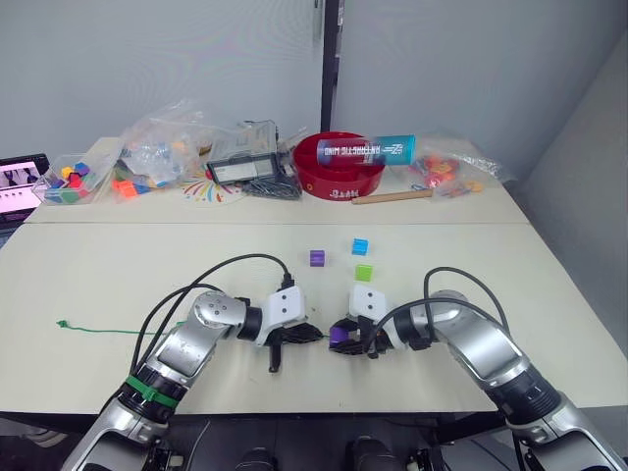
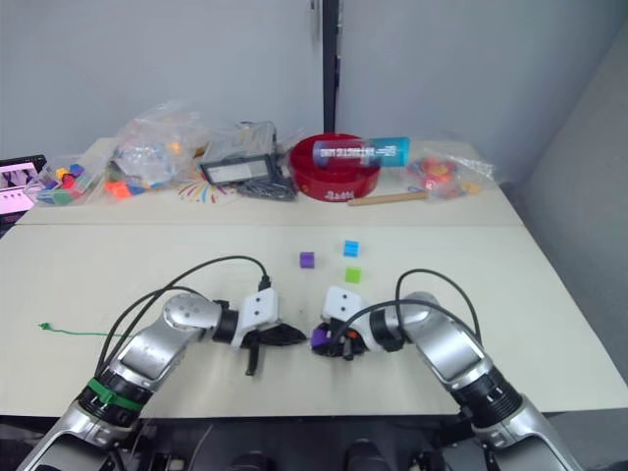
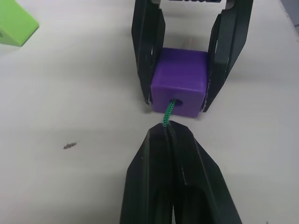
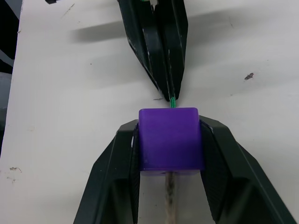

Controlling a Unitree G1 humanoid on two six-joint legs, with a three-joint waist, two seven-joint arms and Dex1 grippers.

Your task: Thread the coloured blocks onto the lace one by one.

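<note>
- Purple block [image 3: 180, 83] clamped in right gripper [image 3: 180, 95] just above the desk [image 1: 491, 255]; pale lace tip pokes out its far side.
- Green lace [image 3: 167, 113] enters the hole, pinched by left gripper [image 3: 170, 133].
- Three loose blocks [image 1: 363, 272] visibly unthreaded: early stage.

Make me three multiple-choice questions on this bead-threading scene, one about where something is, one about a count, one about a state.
1. Where is the lace's knotted end?
A. On the table far out to the robot's left
B. In the red bowl
C. Under the blue block

2. How many blocks lie loose beyond the grippers?
A. One
B. Three
C. Five

3. What is the right gripper doing?
A. Hanging open
B. Clamping a purple block
C. Pinching the lace

Answers:
1 A, the green cord trails leftward.
2 B, purple, blue, light green.
3 B, fingers flank the cube while the left gripper feeds the lace into its hole.
</note>
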